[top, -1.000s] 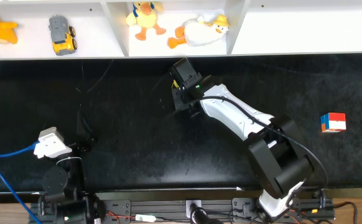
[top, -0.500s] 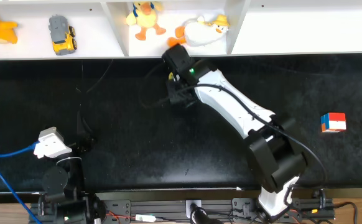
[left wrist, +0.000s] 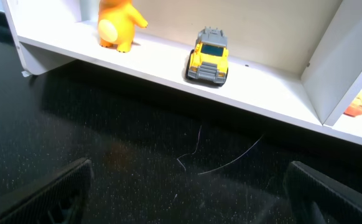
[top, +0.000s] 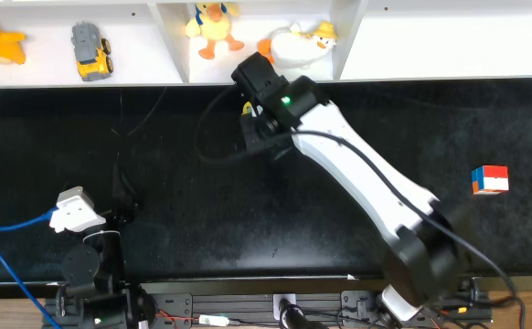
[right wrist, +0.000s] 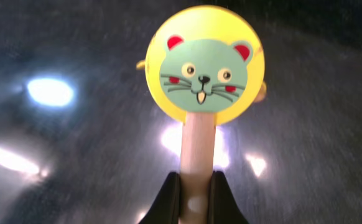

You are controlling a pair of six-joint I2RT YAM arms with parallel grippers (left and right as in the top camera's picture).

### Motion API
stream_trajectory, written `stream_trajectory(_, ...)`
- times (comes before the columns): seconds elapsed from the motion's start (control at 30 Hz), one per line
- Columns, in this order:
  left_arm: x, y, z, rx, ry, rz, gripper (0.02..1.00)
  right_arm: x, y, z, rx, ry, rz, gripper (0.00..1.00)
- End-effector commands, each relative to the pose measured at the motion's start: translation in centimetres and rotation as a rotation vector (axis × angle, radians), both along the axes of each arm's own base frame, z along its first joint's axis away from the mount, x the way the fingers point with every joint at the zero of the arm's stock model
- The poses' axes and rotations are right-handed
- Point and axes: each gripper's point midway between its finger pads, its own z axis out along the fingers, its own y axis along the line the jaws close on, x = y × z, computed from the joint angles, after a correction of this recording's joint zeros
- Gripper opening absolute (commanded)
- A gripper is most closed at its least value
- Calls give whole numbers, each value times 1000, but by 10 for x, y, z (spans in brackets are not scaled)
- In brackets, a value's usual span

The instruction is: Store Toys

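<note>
- The table (top: 156,174) is a flat black surface with a fine pale speckle, spreading out from the foot of the shelf.
- The shelf (top: 430,55) is smooth white board, a long low box split by upright dividers into open-fronted compartments.
- The right arm (top: 357,174), a glossy white shell with black joints, slants up to the front edge of the shelf's middle compartment.
- The left arm (top: 88,265) is black and folded well back from the shelf. The left gripper (left wrist: 188,171) faces the shelf's left compartment, its dark fingers (left wrist: 63,186) spread wide with nothing between them.
- A soft white plush duck (top: 293,47) lies on its side in the shelf's middle compartment, beside an upright fuzzy yellow plush duck (top: 213,26).
- A smooth, rounded orange duck figure (left wrist: 119,25) stands in the shelf's left compartment.
- A boxy yellow and grey toy truck (left wrist: 209,56) sits beside it in the same compartment.
- The rattle toy (right wrist: 204,71) hangs just in front of the shelf's middle compartment. It is a round yellow disc with a pale green mouse face, red ears and whiskers, on a plain wooden stick.
- The right gripper (right wrist: 195,198) is clamped on that stick with its black fingers (right wrist: 168,200).
- A puzzle cube (top: 490,179) with red, white and blue tiles rests on the table well out from the shelf's right compartment.
</note>
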Motion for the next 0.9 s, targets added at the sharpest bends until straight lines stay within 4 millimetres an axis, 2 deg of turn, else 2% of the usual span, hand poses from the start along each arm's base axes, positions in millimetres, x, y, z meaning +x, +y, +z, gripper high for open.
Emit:
stream_trajectory(0.03,1,-3,0,23,-1,-15,998,-14,-28,51,-13,-82,-86,47)
stream_trajectory(0.2,1,-3,0,23,-1,-15,998,-33,-71,58,-137,-52,-171,47)
stream_trajectory(0.43,1,-3,0,23,0,-15,998,-49,-97,62,-192,-15,-241,42)
stream_trajectory(0.63,1,-3,0,23,-1,-15,998,-57,-130,59,-160,-9,-346,42)
stream_trajectory(0.9,1,-3,0,23,0,-15,998,-64,-192,59,-67,-91,-547,45)
